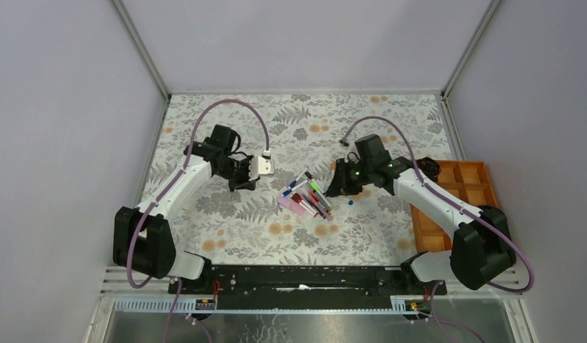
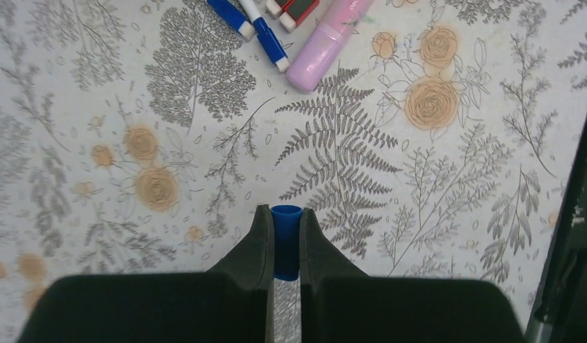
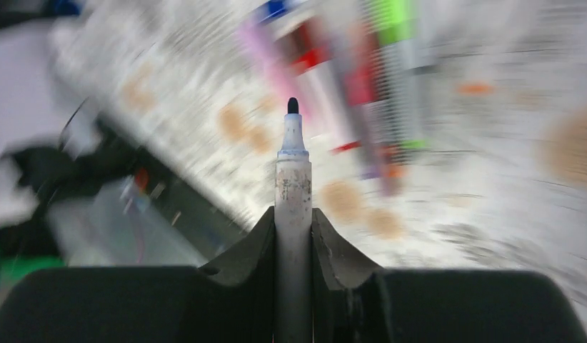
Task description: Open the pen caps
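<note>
The left claw [image 2: 283, 211] is clamped on a small blue plastic pen cap [image 2: 286, 246] over the floral-patterned surface [image 2: 433, 214]. The right claw [image 3: 293, 214] is clamped on a white-barrelled pen with a bare dark tip [image 3: 293, 161]. Other coloured pens [image 1: 305, 198] lie clustered mid-surface, between the two arms.

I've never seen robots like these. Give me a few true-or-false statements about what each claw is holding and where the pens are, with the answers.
1. The left gripper pinches a small blue plastic cap. True.
2. The white-barrelled marker in the right gripper has its cap on. False: its dark tip is bare.
3. The heap of pens lies in the orange compartment tray. False: it lies on the floral tablecloth between the arms; the tray sits apart at the right.
4. A thick pink marker lies among the pens. True.
</note>
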Robot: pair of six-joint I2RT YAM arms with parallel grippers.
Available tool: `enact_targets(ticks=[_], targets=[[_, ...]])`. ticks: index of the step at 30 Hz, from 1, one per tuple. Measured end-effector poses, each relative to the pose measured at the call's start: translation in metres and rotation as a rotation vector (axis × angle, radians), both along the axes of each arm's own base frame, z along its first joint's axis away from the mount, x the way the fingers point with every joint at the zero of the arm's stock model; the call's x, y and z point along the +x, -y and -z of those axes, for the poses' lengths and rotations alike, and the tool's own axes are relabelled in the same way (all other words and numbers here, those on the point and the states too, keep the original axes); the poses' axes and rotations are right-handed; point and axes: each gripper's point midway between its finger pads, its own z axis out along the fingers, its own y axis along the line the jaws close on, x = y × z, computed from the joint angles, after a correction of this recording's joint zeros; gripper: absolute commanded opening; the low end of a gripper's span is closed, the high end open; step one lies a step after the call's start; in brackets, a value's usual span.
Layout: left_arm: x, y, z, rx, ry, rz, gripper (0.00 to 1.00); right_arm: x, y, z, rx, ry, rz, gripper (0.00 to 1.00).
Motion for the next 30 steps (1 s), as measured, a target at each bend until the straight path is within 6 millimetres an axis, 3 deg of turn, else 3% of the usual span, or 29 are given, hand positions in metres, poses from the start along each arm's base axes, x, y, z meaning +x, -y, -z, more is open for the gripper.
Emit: enact_targets(ticks=[4,7,10,15,19,24,27,30], targets=[[0.004,0.004,0.032,-0.035,-0.055,-0.112,0.00,0.057,0.069,0.031,-0.268,0.077,0.350,0.00],[0.015,0.004,0.053,-0.031,-0.086,-0.198,0.00,0.070,0.108,0.050,-0.445,0.129,0.498,0.00],[0.027,0.003,0.067,-0.014,-0.100,-0.266,0.08,0.078,0.145,0.065,-0.619,0.179,0.621,0.00],[0.040,-0.003,0.084,0.022,-0.098,-0.331,0.19,0.091,0.175,0.079,-0.772,0.220,0.716,0.10],[0.037,-0.009,0.100,0.059,-0.112,-0.350,0.26,0.095,0.192,0.091,-0.875,0.230,0.748,0.19],[0.030,-0.015,0.117,0.098,-0.140,-0.352,0.36,0.097,0.201,0.100,-0.911,0.214,0.760,0.24],[0.031,-0.015,0.117,0.098,-0.135,-0.350,0.44,0.097,0.204,0.103,-0.919,0.201,0.759,0.30],[0.031,-0.015,0.117,0.096,-0.135,-0.347,0.60,0.095,0.203,0.107,-0.919,0.187,0.745,0.34]])
